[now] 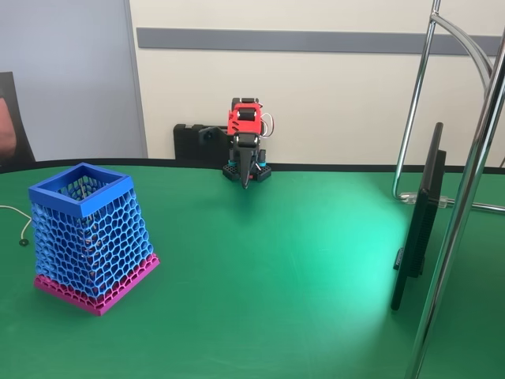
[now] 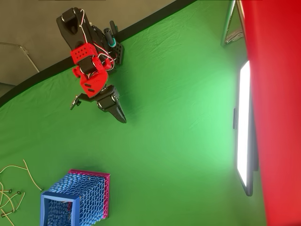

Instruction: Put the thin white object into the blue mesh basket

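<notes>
Overhead view showed a green felt tabletop [image 2: 178, 141] with a black edge; the tall blue honeycomb-mesh basket [image 2: 77, 200] sat lower left, the red-and-black gripper [image 2: 123, 119] upper left, fingers closed on nothing.

Your fixed view stood low at the near edge of the green table [image 1: 260, 276], looking level across it at the arm [image 1: 246, 142] by the far wall, with the basket [image 1: 88, 237] close at left and a screen [image 1: 418, 221] edge-on at right. Your overhead view looked straight down from well above, turned so the arm [image 2: 91, 75] sat at upper left, the basket [image 2: 77, 200] at lower left and the screen [image 2: 244, 127] at right. Both views shared the arm, the basket, the screen and the open table [image 2: 174, 141] between them.
</notes>
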`<action>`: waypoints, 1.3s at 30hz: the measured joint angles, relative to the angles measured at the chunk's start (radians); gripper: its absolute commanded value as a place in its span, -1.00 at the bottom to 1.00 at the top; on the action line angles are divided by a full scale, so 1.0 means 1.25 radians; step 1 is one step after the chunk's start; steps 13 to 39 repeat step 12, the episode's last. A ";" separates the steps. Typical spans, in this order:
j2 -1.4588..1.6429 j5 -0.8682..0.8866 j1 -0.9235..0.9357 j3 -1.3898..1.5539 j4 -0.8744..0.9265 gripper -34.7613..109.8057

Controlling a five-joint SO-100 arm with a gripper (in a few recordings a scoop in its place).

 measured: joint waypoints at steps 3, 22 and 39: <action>0.028 0.015 0.000 0.002 0.036 -0.51; 0.108 0.022 -0.005 0.002 0.172 -0.51; 0.108 0.022 -0.005 0.002 0.172 -0.51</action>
